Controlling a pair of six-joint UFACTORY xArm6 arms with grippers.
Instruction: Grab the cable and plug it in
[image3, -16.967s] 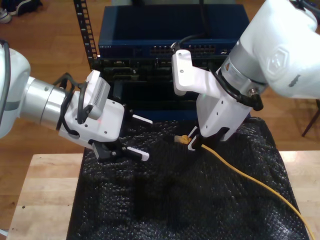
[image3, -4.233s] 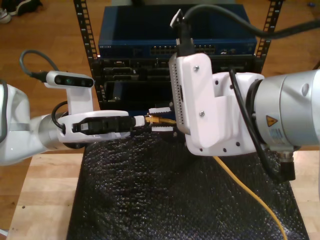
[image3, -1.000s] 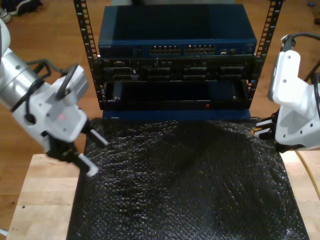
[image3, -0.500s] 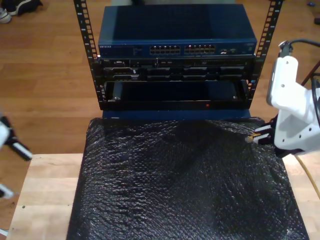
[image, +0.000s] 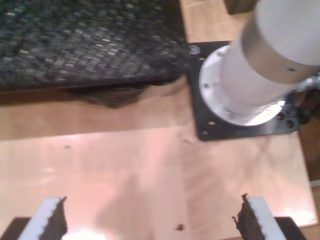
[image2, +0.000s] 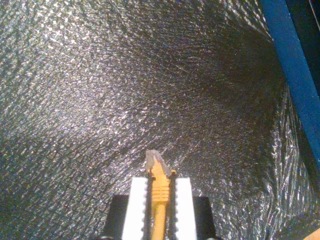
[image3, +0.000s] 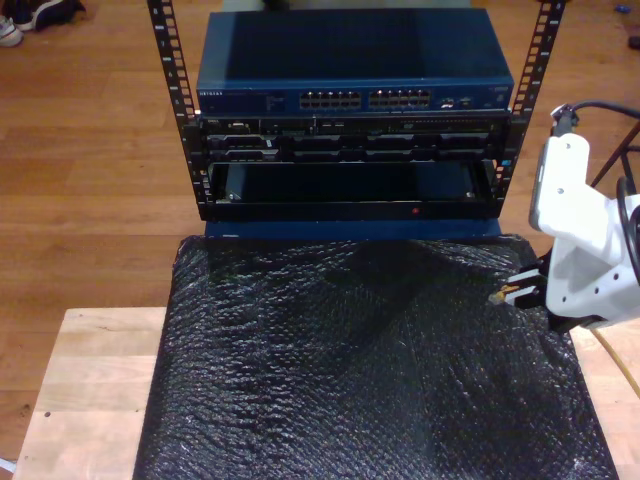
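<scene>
At the exterior view's right edge: my second gripper (image3: 518, 290), angled toward the black bubble-wrap mat (image3: 350, 380), jaws clamped on the cable (image2: 158, 192), clear plug (image2: 154, 159) protruding just past the pads. Cable run (image3: 625, 365) largely cut off. My first gripper (image: 150, 222): fingers (image: 50, 225) spread wide, nothing between, above the wooden table (image: 125, 165) near an arm base (image: 250, 85). Rack ports (image3: 360, 100) too small to resolve.

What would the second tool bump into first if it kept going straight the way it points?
Probably the black bubble mat. My second tool, shut on the cable, points the clear plug at it; depth is hard to judge.
</scene>
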